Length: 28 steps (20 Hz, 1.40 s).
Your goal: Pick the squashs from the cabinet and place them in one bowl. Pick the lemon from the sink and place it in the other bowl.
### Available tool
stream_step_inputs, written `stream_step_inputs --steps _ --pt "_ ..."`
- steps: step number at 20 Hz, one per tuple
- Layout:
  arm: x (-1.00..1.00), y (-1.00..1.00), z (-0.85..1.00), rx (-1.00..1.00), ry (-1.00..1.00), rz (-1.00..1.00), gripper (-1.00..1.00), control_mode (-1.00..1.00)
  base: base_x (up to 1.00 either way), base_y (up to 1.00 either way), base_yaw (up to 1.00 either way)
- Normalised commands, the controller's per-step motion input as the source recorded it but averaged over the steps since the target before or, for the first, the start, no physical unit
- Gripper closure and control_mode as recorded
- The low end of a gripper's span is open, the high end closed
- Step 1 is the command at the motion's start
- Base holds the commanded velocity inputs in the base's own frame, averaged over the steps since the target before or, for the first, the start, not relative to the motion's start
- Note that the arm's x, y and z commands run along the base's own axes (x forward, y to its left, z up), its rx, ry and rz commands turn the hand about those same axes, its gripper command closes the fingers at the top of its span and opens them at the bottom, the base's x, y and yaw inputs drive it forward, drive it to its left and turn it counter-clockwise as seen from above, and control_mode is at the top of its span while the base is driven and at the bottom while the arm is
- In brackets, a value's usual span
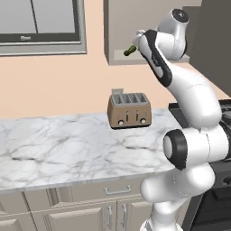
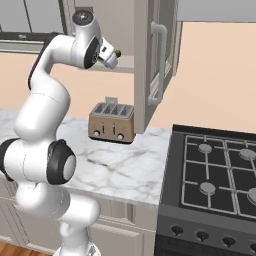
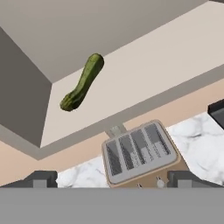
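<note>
**Pincer raised at the cabinet shelf, one squash ahead**

The arm reaches up and the pincer (image 3: 112,177) sits level with the open cabinet (image 3: 39,26). Its two dark fingertips (image 3: 40,178) stand wide apart at the lower corners of the hand view, released, with nothing between them.

A dark green squash (image 3: 82,82) lies on the pale cabinet shelf ahead of the pincer, off toward the left fingertip, clear of both tips and untouched. It rests at a slant, near the inner side wall of the cabinet. From the left base view the squash (image 1: 130,50) pokes out just past the hand, at the shelf's edge; from the right base view only a small green end (image 2: 118,52) shows beside the wrist.

Below the pincer, a copper four-slot toaster (image 3: 140,153) stands on the marble worktop (image 1: 58,149) against the wall. The cabinet door (image 2: 150,65) hangs open to the pincer's right. A black stove (image 2: 215,170) lies further right, well apart.
</note>
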Motion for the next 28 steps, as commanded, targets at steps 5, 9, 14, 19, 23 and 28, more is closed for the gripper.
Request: stream_step_inputs --steps 5,9,14,19,23,28 --pt "0.1 0.0 0.0 0.02 0.0 0.08 -1.0 -1.0 0.0 0.0 0.0" --pt "0.17 -0.05 -0.01 0.04 0.0 0.08 -1.0 -1.0 0.0 0.0 0.0" --pt "0.4 -0.01 -0.15 0.01 0.0 0.03 -1.0 -1.0 0.0 0.0 0.0" --pt "0.49 0.0 -0.17 0.0 0.0 0.01 -1.0 -1.0 0.0 0.0 0.0" --pt "0.35 0.0 0.0 0.0 0.0 0.02 -1.0 -1.0 0.0 0.0 0.0" --pt "0.31 0.0 0.0 0.0 0.0 0.02 -1.0 -1.0 0.0 0.0 0.0"
